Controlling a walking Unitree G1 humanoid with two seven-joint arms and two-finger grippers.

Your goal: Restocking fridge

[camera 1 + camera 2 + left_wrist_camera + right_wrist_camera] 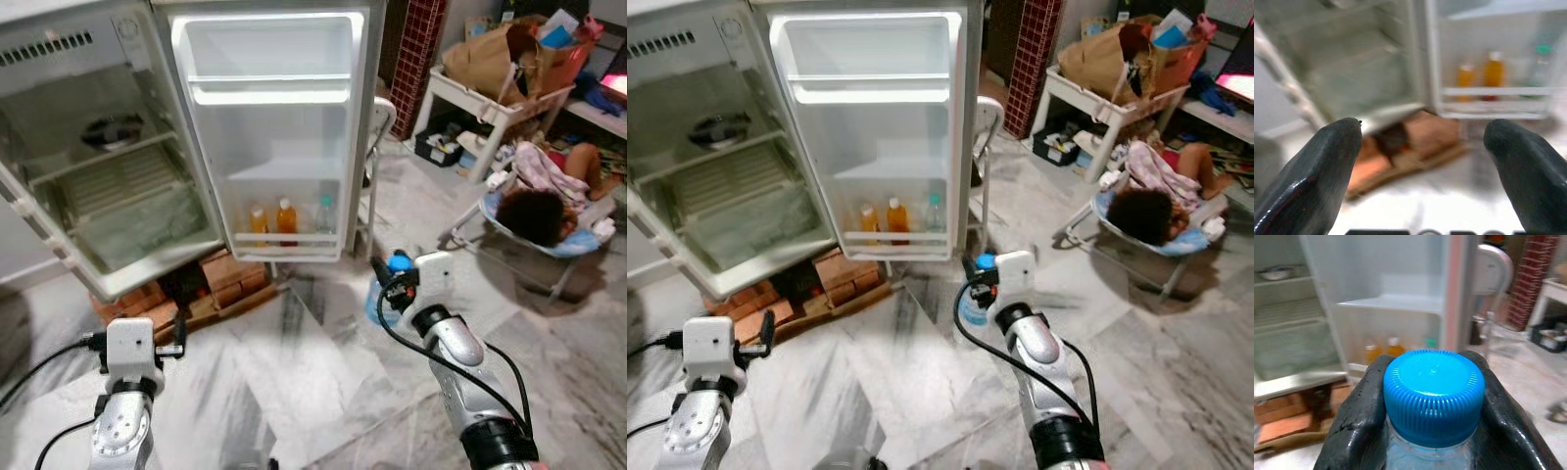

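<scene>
standing on the marble floor (323,392) a little way off from the open fridge (108,186), the robot looks partway through the restock rather than near its end. the fridge door (279,127) hangs wide, and its bottom rack already holds two orange juice bottles (272,221) with a clear green-capped bottle (325,211) just beside them; the upper door shelves and the wire shelves in the cabinet look mostly bare, apart from a dark dish (110,130) on an upper shelf. the right gripper (1432,431) has its two black fingers closed snugly on the neck of a water bottle (387,289) with a bright blue cap (1434,394), held upright in front of the robot and well apart from the door rack. the left gripper (1425,161) is spread wide and holds nothing, pointing toward the brick blocks (220,284) under the fridge. so, by my reading, one bottle is in hand but not yet shelved: what is left is to close in on the door and set it down, likely on the bottom rack next to the others, where a gap seems to remain. a person (549,201) lies on a low seat off to the right, clear of the path.
</scene>
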